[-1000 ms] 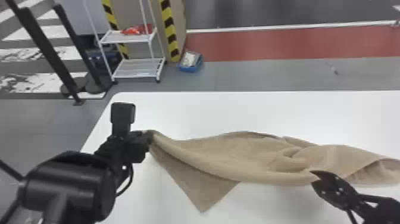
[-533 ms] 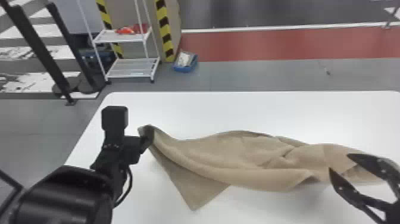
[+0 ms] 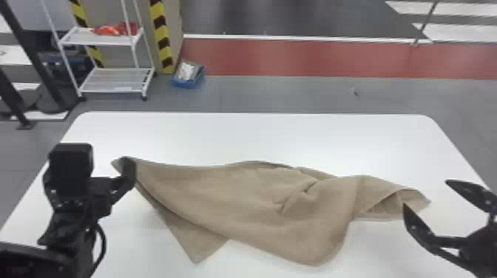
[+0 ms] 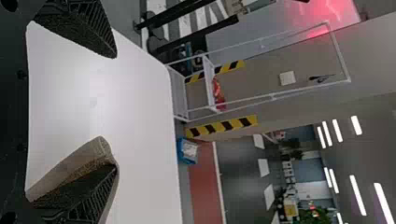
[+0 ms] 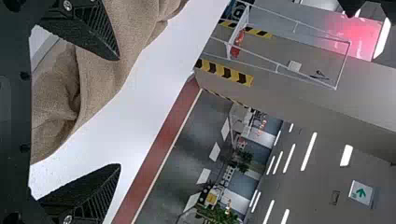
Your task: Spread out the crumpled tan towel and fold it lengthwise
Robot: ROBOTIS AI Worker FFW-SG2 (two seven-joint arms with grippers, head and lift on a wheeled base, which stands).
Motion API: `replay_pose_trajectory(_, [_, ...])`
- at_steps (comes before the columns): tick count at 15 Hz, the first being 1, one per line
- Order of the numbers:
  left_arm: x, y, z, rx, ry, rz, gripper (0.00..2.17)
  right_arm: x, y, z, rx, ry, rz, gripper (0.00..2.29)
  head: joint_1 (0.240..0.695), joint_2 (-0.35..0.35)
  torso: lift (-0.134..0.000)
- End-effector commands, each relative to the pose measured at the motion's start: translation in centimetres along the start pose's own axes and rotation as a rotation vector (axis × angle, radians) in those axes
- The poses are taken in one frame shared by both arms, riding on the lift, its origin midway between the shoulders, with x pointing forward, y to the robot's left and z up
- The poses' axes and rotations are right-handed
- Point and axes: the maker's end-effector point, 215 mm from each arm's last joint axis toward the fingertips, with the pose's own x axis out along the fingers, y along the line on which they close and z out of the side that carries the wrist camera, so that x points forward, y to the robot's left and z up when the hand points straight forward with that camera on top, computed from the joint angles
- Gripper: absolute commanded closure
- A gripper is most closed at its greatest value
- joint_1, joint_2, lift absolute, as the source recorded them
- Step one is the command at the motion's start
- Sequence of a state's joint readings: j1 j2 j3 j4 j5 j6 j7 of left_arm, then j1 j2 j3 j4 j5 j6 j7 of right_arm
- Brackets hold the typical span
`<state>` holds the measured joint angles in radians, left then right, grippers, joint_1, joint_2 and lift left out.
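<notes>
Though it's creased, one towel sprawls.

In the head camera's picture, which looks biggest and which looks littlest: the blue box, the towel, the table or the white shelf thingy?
Largest to smallest:
1. table
2. towel
3. white shelf, counting just the part in view
4. blue box

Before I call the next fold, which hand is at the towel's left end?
The left hand, spread open with one finger right at the towel's left tip; the right hand, also open, is by the right end.
</notes>
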<state>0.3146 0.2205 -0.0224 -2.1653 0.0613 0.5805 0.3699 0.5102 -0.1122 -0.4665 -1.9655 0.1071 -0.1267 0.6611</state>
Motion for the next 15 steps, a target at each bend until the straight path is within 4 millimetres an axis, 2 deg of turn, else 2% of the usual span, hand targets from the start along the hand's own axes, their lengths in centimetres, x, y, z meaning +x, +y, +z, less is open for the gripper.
replay_pose_trajectory(1, [-0.2,1.2,0.5,0.055,-0.075,0.038,0.04,-0.1,-0.2,-0.4,-0.002,-0.003,-0.005,0.06,0.695,-0.039,-0.124])
replay_pose_trajectory(3, [0.9,1.8,-1.5,0.094,-0.01,0.017,0.04,-0.1,-0.1,-0.5,0.003,-0.003,-0.006,0.06,0.695,-0.035,-0.124])
replay_pose_trajectory(4, [0.9,3.2,-6.3,0.15,0.163,0.018,0.04,-0.1,-0.1,-0.4,0.002,-0.009,-0.007,0.07,0.695,-0.032,-0.124])
replay_pose_trajectory(5, [0.5,3.7,-7.7,0.151,0.231,-0.018,0.04,-0.1,-0.1,-0.2,0.0,-0.018,-0.008,0.07,0.695,-0.026,-0.124])
replay_pose_trajectory(7, [-0.5,4.9,-7.8,0.093,0.238,-0.071,0.04,-0.3,-0.2,-0.5,0.001,-0.017,-0.013,0.07,0.695,-0.002,-0.124])
replay_pose_trajectory(9, [-2.7,4.2,-7.8,-0.046,0.254,-0.23,0.04,-0.4,-0.2,-0.9,0.006,-0.012,-0.014,0.07,0.695,0.014,-0.124])
replay_pose_trajectory(12, [-6.4,1.3,-5.9,-0.343,0.233,-0.499,0.05,-0.2,0.4,-1.2,0.011,-0.025,-0.012,0.07,0.695,-0.012,-0.124])
replay_pose_trajectory(15, [-8.5,-1.5,-4.4,-0.374,0.171,-0.594,0.09,0.0,1.0,-1.2,0.019,-0.027,-0.009,0.07,0.695,-0.056,-0.124])
